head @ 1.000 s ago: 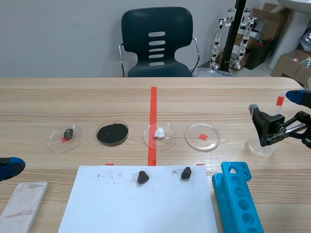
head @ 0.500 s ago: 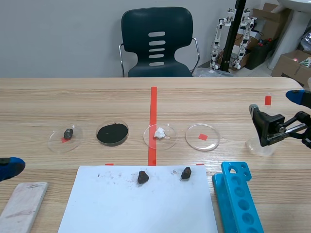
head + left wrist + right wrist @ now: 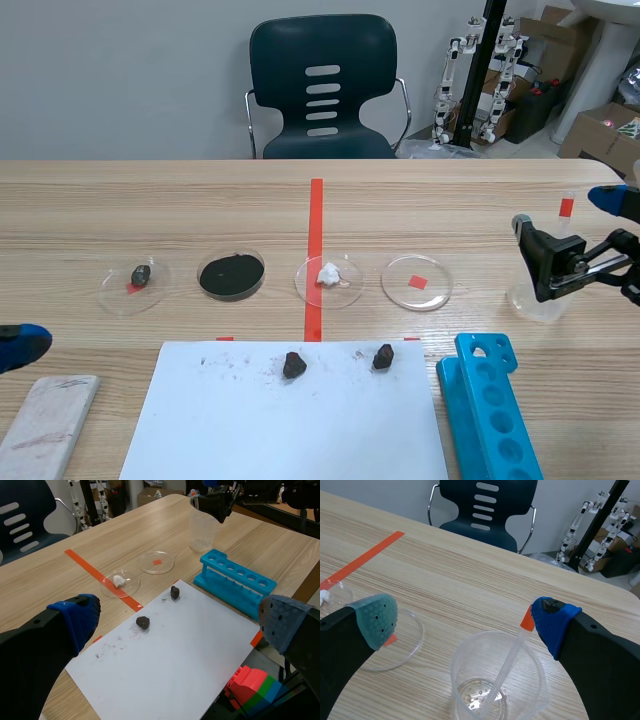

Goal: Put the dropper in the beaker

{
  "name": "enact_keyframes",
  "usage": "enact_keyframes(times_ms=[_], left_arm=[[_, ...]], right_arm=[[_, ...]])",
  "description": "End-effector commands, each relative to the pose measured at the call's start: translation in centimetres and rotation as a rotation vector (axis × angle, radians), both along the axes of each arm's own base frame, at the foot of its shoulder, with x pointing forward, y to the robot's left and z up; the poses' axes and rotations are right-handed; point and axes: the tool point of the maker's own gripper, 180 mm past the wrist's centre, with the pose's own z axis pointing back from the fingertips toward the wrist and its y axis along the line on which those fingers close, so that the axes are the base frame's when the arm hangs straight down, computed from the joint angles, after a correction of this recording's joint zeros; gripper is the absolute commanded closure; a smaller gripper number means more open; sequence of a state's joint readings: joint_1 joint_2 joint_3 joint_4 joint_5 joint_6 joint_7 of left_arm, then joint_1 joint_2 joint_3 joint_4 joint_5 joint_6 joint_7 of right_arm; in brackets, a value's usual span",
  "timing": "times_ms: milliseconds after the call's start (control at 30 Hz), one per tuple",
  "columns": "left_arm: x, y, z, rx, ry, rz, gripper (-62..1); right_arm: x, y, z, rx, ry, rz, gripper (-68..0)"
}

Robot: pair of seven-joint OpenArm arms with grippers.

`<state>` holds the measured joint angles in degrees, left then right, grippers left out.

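Right wrist view: dropper (image 3: 512,652) in beaker (image 3: 460,690).
Slim clear stem, orange cap, leaning inside transparent wall; right gripper (image 3: 464,617) spread, empty.

In the scene view the right arm's bracket (image 3: 555,262) covers most of the beaker (image 3: 526,302), and little of the dropper (image 3: 567,207) shows beyond its orange band. The blue rack (image 3: 490,405) and the white slab (image 3: 45,425) run off the lower edge.

A robotics lab: the wooden table (image 3: 200,200) across the middle carries petri dishes (image 3: 325,282), a blue test-tube rack (image 3: 490,410) at lower right and a clear beaker (image 3: 535,300) at the right edge, with small humanoid robots (image 3: 485,70) and cardboard boxes (image 3: 600,130) at upper right.
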<state>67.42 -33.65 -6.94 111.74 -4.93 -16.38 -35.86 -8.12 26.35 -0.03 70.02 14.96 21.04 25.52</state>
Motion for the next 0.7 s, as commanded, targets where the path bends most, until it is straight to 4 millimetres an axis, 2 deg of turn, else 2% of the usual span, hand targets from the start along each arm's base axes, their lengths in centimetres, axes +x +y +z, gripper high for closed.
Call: enact_keyframes(times_ms=[0,667], left_arm=[[0.06,-0.15,0.53,-0.025,-0.012,0.005,-62.3],[0.06,-0.15,0.53,-0.025,-0.012,0.005,-62.3]], right_arm=[[0.81,-0.3,1.68,0.003,-0.052,0.0,-55.1],[0.82,-0.33,1.53,0.0,-0.045,-0.001,-55.1]])
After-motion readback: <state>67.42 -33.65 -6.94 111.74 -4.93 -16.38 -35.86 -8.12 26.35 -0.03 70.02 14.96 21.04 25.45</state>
